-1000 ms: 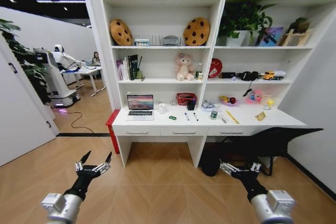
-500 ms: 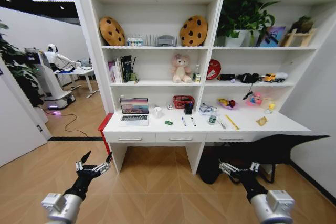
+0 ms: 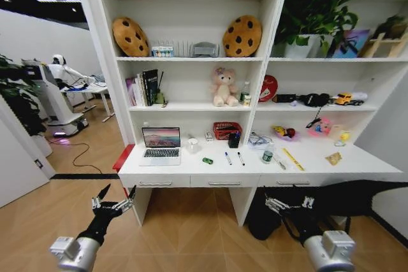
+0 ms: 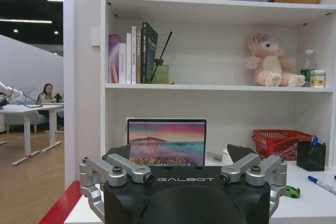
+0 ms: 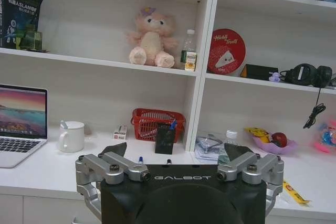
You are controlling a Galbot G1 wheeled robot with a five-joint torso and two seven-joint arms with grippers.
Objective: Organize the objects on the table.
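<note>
The table (image 3: 191,173) is a long white desk under the shelves, some way ahead of me. On it stand a silver laptop (image 3: 160,146) (image 4: 167,142) (image 5: 21,121), a white mug (image 3: 193,145) (image 5: 71,136), a green toy car (image 3: 208,160) (image 4: 290,192), two pens (image 3: 233,158), a small bottle (image 3: 268,155) and a yellow ruler (image 3: 293,158) (image 5: 294,192). My left gripper (image 3: 118,190) (image 4: 181,153) and right gripper (image 3: 288,203) (image 5: 176,150) hang low in front of the desk, both open and holding nothing.
A red basket (image 3: 225,130) (image 5: 156,124) and a black pen holder (image 3: 234,140) (image 5: 165,138) stand at the desk's back. The shelves above hold a pink teddy bear (image 3: 224,87), cookie cushions (image 3: 241,35) and books (image 3: 143,87). Another robot (image 3: 51,97) stands far left. Wooden floor lies between me and the desk.
The whole picture has shifted and the desk looks larger, so the camera has moved closer. Both grippers stay open in the same pose.
</note>
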